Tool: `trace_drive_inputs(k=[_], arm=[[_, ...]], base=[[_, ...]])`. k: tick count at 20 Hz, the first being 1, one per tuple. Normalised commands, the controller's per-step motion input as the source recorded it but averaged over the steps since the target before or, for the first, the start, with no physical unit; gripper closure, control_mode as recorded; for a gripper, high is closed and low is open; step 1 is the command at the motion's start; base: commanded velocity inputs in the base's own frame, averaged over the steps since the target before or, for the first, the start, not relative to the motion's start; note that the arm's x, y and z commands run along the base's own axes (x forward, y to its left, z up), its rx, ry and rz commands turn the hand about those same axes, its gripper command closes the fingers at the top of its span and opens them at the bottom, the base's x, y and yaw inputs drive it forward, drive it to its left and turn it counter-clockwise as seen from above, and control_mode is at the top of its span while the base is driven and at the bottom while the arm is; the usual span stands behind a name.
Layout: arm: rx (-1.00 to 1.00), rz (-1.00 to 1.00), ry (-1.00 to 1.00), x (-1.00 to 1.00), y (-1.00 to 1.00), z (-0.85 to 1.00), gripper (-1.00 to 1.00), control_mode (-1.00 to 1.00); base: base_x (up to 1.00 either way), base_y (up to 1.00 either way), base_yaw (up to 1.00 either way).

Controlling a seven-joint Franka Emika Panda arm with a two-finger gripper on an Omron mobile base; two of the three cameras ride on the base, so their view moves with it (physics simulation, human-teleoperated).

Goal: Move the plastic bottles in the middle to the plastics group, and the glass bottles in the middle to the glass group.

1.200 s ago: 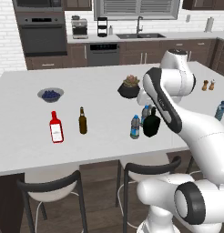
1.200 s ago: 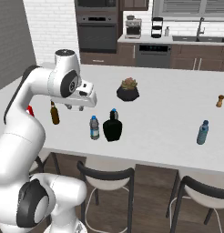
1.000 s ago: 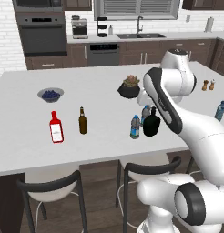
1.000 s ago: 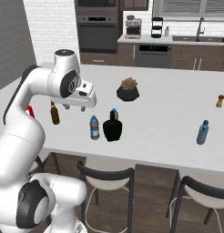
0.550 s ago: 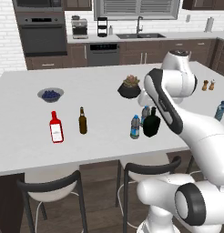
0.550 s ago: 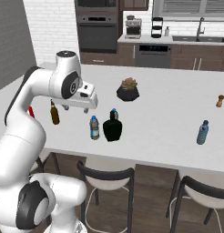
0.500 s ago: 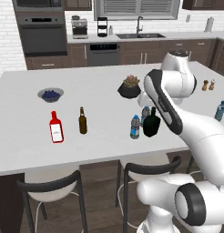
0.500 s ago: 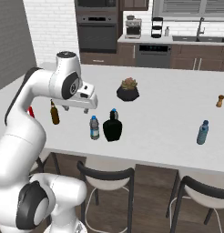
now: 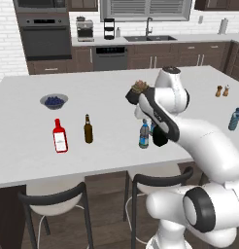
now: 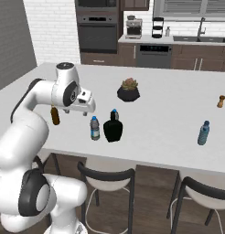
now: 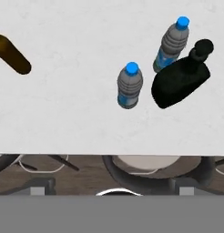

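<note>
On the white island counter, near its front edge, a clear plastic water bottle stands upright just beside the squat black glass bottle; a second water bottle stands behind the black one at twelve o'clock. The gripper hangs above them at ten o'clock, jaws wide and empty. Farther left stand the brown bottle and red bottle; beyond, a bowl holds dark berries.
</note>
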Motion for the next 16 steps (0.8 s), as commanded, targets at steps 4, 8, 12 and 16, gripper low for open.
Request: trace_drive_inputs(k=[4, 8, 12, 16], arm=[[-0.03, -0.12, 0.01, 0.56, 0.11, -0.32, -1.00, -1.00], [0.00, -0.17, 0.04, 0.44, 0.01, -0.19, -1.00, -1.00], [0.00, -0.11, 0.08, 0.31, -0.10, -0.18, -1.00, -1.00], [0.02, -0.07, 0.06, 0.31, -0.16, -0.15, -1.00, -1.00]], base=[[0.00, 0.00, 0.00], [0.00, 0.00, 0.00], [0.00, 0.00, 0.00], [0.00, 0.00, 0.00]])
